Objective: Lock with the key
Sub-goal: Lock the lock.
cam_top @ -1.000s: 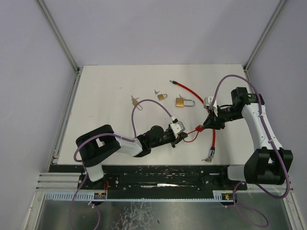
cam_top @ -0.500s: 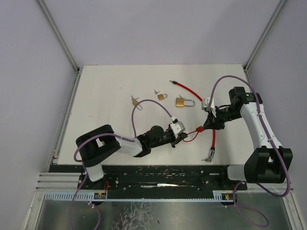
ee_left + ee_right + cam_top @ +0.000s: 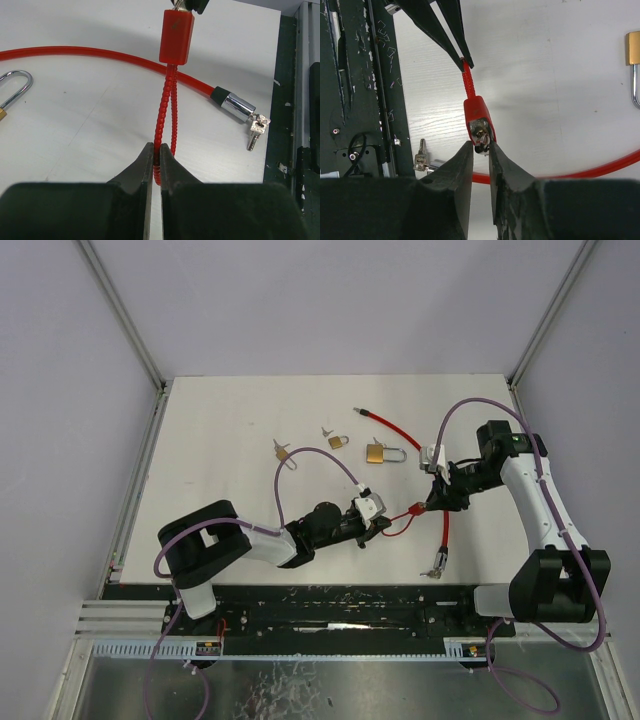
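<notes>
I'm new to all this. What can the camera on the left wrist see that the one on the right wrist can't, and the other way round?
Left wrist only: the left gripper seen from behind, shut on the red ribbed loop, with the loop's two strands side by side, and the cable's chrome end in full.
Right wrist only: the right gripper slightly open around a small dark key at the metal end of the red lock body.
Both: the red lock body, the red cable, the spare keys and a padlock.
</notes>
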You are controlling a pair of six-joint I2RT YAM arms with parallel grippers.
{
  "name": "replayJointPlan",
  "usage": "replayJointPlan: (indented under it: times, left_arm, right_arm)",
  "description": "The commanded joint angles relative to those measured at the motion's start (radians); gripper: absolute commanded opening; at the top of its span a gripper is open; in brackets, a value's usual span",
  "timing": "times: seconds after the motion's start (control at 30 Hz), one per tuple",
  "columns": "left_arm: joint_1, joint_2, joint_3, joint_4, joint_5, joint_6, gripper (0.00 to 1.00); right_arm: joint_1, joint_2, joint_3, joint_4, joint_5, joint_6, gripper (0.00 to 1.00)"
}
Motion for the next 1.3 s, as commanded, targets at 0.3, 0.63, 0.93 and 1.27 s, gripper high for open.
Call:
replayJointPlan:
  times: [0.3,0.63,0.93,1.27]
  left_arm:
    - [-0.006,-0.031,0.004,0.088,0.012,0.019,0.00]
    - [-0.006,-0.024,0.014,0.073,0.049,0.019,0.00]
    - [-0.007,-0.002,0.053,0.013,0.104,0.017,0.00]
    - [-0.007,0.002,0.062,-0.013,0.143,0.016,0.00]
  right_arm:
    - [0.034,-0.038,0.008,-0.061,0.009,-0.102,0.03]
    - [0.048,-0.108,-0.026,-0.217,0.034,-0.608,0.00]
    - [0.051,-0.205,-0.096,-0.104,0.103,-0.702,0.00]
    - [0.051,-0.234,-0.008,-0.112,0.129,-0.666,0.00]
